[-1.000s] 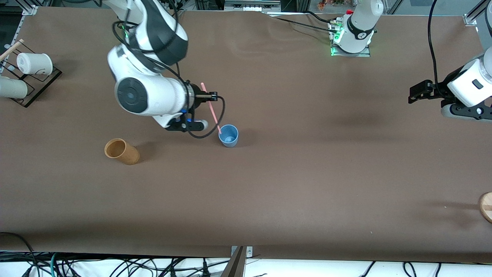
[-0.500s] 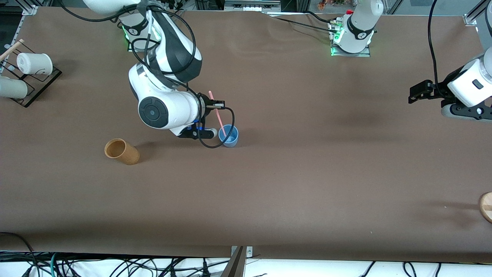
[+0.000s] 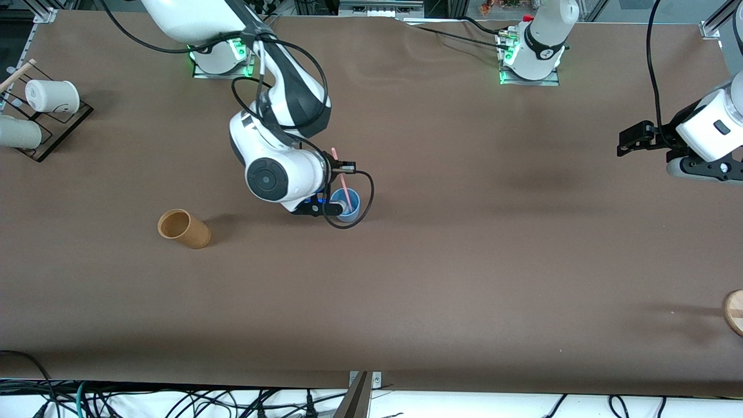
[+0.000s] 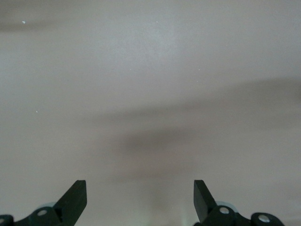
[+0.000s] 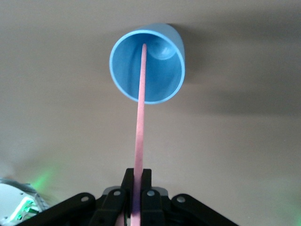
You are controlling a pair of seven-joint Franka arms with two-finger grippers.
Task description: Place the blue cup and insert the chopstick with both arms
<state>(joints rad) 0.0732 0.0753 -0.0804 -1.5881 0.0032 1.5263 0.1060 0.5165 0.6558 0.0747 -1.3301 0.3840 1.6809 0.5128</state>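
Right arm lowering a pink chopstick into an upright blue cup on a brown table.

The blue cup (image 3: 350, 205) stands upright mid-table, so placing looks done; the right gripper (image 5: 135, 188), over the cup, has its fingers clamped on the chopstick (image 5: 140, 108), whose lower end is already inside the cup; release appears to remain; nothing else shows in the cup; the tan cup (image 3: 184, 229), nearer the right arm's end, stands upright and looks empty; the left gripper (image 4: 140, 197) waits over bare table at its own end, fingers apart.
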